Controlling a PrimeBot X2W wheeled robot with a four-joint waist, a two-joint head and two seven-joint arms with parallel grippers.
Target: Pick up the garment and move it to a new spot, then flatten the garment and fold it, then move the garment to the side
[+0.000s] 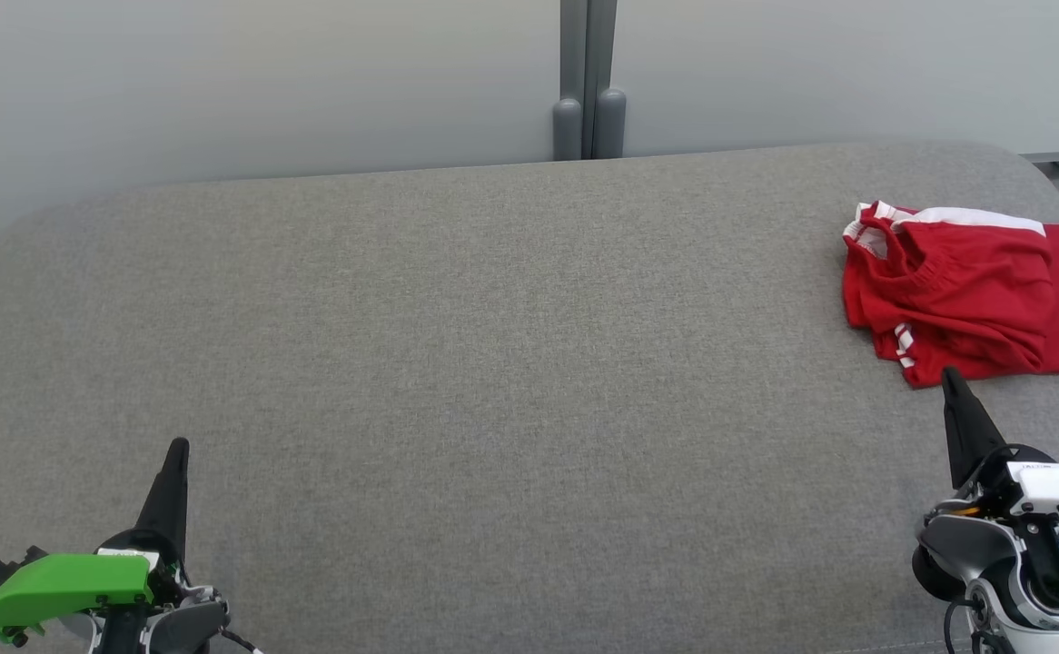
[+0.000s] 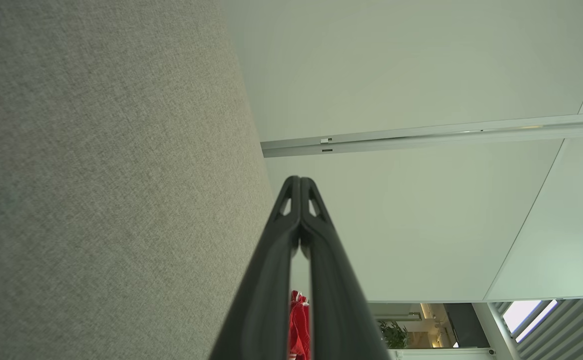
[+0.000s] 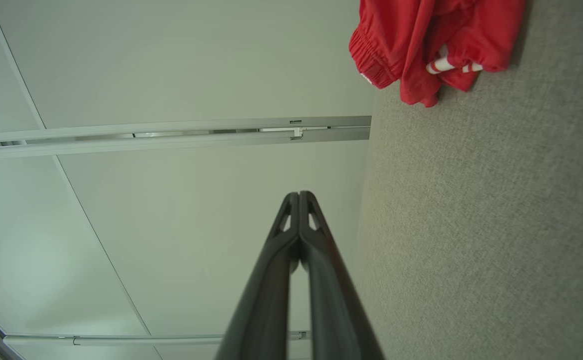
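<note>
A red garment (image 1: 970,291) with white stripes lies bunched in a rough fold at the far right of the grey fabric surface (image 1: 493,363). In the right wrist view the same red garment (image 3: 431,40) shows at the top, its elastic waistband and white stripes facing me. My right gripper (image 1: 950,374) sits just below the garment's near edge, shut and holding nothing; its fingertips (image 3: 299,195) are pressed together. My left gripper (image 1: 179,445) rests at the lower left, far from the garment, also shut and empty (image 2: 300,179). A sliver of the red garment (image 2: 299,325) peeks between the left fingers.
The grey surface has rounded far corners and ends at a pale wall (image 1: 266,82) with a grey vertical post (image 1: 588,91). A wide bare stretch of fabric lies between the two grippers. The right edge of the surface runs close beside the garment.
</note>
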